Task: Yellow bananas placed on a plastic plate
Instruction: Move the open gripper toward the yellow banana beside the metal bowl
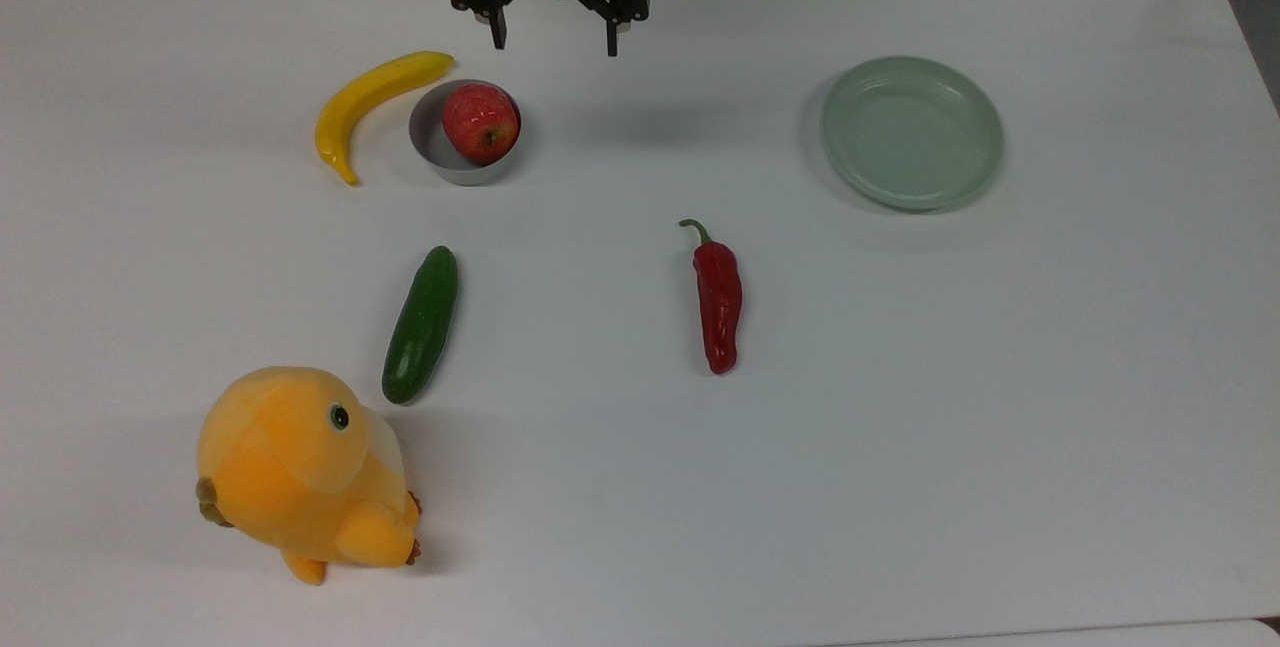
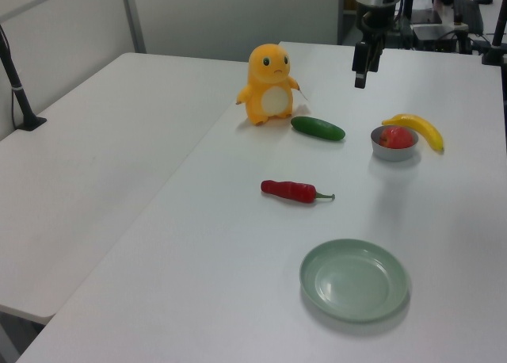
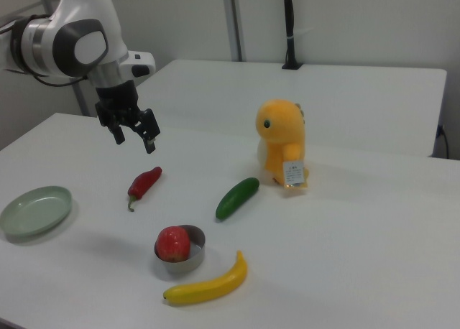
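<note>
Gripper (image 1: 554, 40) spread wide, empty, above the table; plush toy's (image 3: 282, 146) paper tag print seemingly unreadable.

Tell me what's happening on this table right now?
A robot arm's gripper hangs open above the table's far edge in the top view, holding nothing. The yellow banana lies on the table beside a grey bowl holding a red apple. The green plate sits bare, well apart.

You see the yellow banana (image 1: 368, 105) lying flat at ten o'clock in the top view, glossy and curved. The pale sage-green plastic plate (image 1: 912, 132) sits upright and empty at two o'clock, well apart.
</note>
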Action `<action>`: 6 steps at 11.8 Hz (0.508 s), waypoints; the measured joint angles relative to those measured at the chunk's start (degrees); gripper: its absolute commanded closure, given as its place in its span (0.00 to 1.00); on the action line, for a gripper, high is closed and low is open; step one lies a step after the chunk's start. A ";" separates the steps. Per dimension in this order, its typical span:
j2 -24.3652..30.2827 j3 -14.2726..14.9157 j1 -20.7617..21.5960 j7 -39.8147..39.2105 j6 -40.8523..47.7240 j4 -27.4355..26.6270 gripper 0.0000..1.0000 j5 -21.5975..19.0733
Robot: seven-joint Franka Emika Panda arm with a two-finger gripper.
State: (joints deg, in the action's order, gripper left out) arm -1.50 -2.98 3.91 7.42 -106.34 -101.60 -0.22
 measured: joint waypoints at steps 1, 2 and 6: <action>0.03 0.05 -0.53 0.00 0.00 -0.23 0.00 0.00; 0.21 0.09 -1.58 0.00 0.00 -0.74 0.00 0.00; 1.69 0.32 -10.12 -0.24 0.00 -4.08 0.00 0.00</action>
State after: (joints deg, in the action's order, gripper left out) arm 0.19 -2.66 -6.22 7.17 -106.34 -105.67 -0.21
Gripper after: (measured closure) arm 0.000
